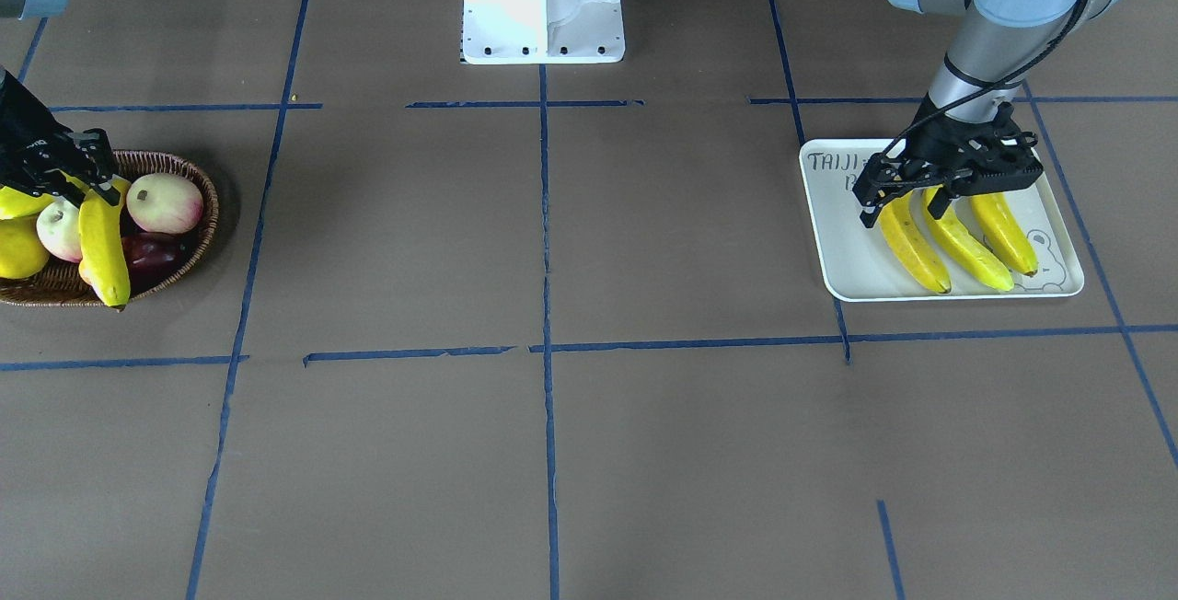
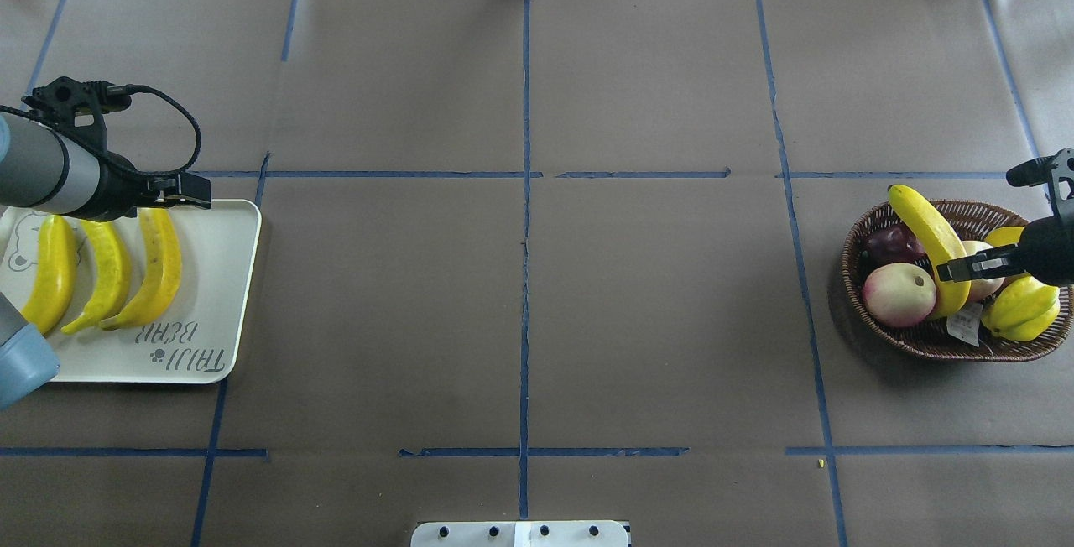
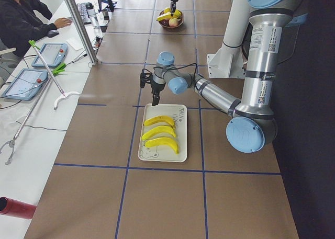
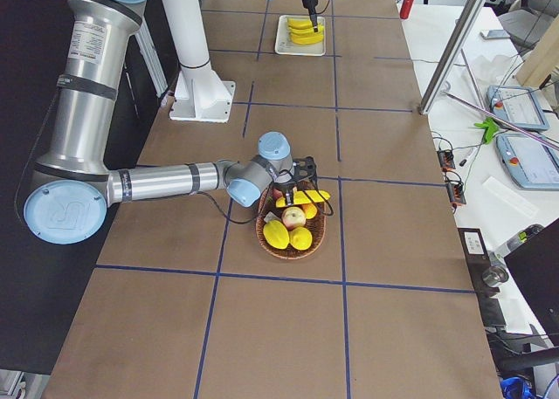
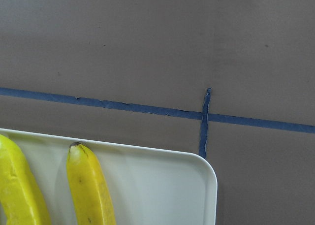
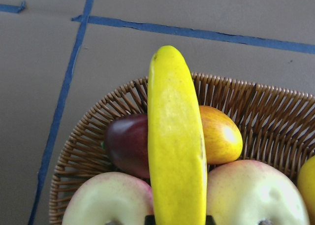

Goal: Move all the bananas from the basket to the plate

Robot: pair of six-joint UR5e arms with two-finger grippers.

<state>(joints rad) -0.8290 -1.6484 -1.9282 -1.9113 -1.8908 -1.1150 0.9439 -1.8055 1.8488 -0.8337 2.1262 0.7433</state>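
Bananas, count: four in all; three lie on the plate and one is at the basket.
Bananas on the plate: one [image 2: 52, 270], a second [image 2: 105, 274] and a third [image 2: 159, 266] lie side by side, roughly parallel. This packing probably leaves the bare strip by the lettering free for the last one.
Plate [image 2: 218, 295]: one, white, in front of the left arm.
Fourth banana [image 2: 927, 237]: it slants across the basket, its far tip past the rim and its middle part in the right pincer. Gripping near the middle likely lets it lift without dragging the fruit around it.
Basket [image 2: 849, 266]: one, wicker, in front of the right arm.
Other fruit in the basket: two pale pink round ones, one dark red one and at least two yellow ones. The pincer hides part of the pile, so the full count is unsure.
Right pincer [image 2: 952, 272]: pinching the fourth banana, low over the basket.
Left pincer [image 1: 902, 213]: fingers spread and holding nothing, hovering over the stem ends of the plated bananas, most likely just after a drop.
Progress: by my reading, three quarters done.
Next need: carry the last banana across the wide table to the plate.
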